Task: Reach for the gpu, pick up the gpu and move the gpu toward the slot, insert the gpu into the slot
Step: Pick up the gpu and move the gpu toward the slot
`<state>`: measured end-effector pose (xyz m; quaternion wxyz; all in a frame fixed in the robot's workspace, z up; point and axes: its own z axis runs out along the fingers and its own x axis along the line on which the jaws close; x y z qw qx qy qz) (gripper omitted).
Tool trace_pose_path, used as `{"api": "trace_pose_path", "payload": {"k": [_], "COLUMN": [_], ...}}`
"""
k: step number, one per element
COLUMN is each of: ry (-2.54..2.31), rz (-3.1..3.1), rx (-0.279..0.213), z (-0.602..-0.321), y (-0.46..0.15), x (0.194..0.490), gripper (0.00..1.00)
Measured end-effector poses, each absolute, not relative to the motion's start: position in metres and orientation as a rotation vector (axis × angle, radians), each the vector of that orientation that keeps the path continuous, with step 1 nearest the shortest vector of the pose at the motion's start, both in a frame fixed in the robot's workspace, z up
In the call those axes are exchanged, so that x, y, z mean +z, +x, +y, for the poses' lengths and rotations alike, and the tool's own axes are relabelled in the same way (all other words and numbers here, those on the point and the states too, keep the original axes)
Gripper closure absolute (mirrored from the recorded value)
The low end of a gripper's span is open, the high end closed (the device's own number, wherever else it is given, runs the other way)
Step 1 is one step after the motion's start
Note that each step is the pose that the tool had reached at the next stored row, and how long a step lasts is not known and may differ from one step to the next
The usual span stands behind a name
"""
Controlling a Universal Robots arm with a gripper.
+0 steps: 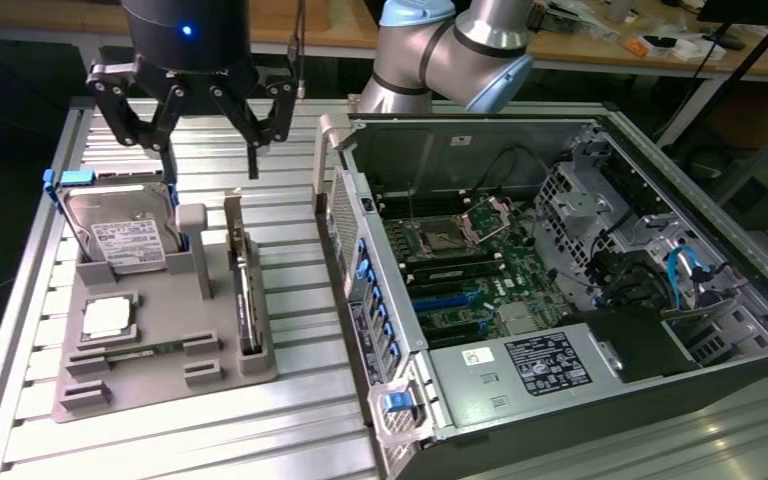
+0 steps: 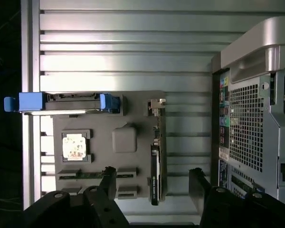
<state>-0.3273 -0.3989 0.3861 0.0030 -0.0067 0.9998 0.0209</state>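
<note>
The gpu stands on its long edge in a slot of the grey holder, a thin dark card seen edge-on. My gripper hangs above the holder's far end, open, with nothing between its fingers. In the wrist view the gripper straddles the card's line from above, apart from it. The slot is a blue connector on the motherboard inside the open computer case, at the exterior view's right.
A silver hard drive with blue frame stands in the holder beside a square processor chip. The case's rear wall rises close beside the holder. The ribbed metal table ends at the exterior view's left.
</note>
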Motion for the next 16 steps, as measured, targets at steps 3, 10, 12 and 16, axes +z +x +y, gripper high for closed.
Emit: {"api": "trace_pose_path", "payload": {"k": [3, 10, 12, 16], "ry": [-0.046, -0.1, -0.111, -0.131], "rz": [3.137, 3.143, 3.145, 3.151], "rx": [0.066, 0.066, 0.066, 0.067], "z": [-0.399, -0.399, -0.399, -0.399], "y": [-0.327, -0.327, -0.327, -0.327], "x": [0.381, 0.367, 0.363, 0.355], "gripper": [0.28, 0.28, 0.29, 0.36]}}
